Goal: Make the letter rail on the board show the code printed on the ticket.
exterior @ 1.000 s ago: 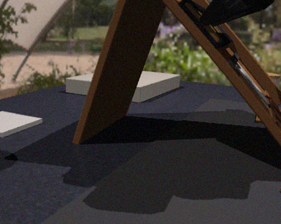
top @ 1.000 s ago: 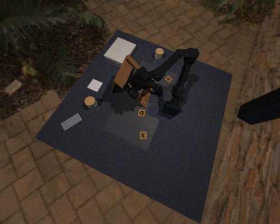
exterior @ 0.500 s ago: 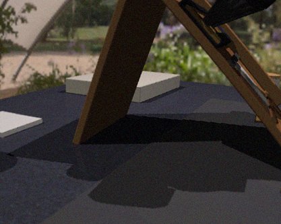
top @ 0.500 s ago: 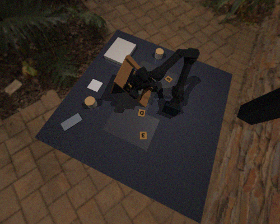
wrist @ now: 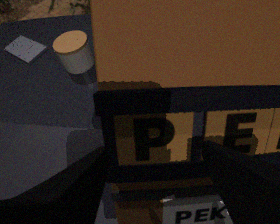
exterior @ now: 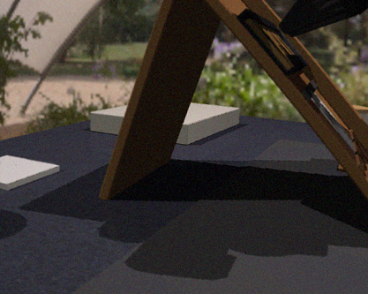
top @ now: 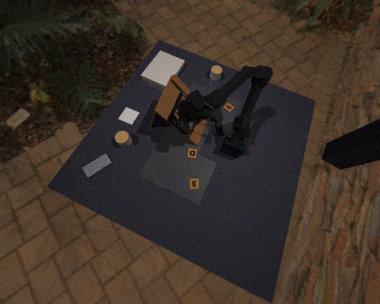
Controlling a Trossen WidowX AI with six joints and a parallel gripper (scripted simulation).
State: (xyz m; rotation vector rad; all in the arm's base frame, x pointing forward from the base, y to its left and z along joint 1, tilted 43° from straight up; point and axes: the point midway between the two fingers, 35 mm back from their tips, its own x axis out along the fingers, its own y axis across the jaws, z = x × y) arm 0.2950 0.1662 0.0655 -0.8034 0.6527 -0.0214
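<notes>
The wooden board (top: 166, 102) (exterior: 322, 121) stands tilted, with a dark letter rail (wrist: 225, 97) across it. A P tile (wrist: 154, 139) lies in the rail near its left end. A gap separates it from an E tile (wrist: 241, 132); part of another tile shows at the right edge. My gripper (wrist: 155, 150) is open, its fingers either side of the P tile; the fingertips are close to the rail. The ticket (wrist: 195, 216) shows "PEK". A D tile (top: 192, 153), a tile like 3 (top: 194, 184) and a tile like S or 5 (top: 229, 107) lie on the counter.
A white box (top: 163, 68) (exterior: 210, 122) lies behind the board. Two wood-topped cylinders (top: 216, 73) (top: 123, 139) stand on opposite sides of the board. A white square (top: 129, 115) (exterior: 16, 173) and a grey plate (top: 97, 165) lie near the counter's edge.
</notes>
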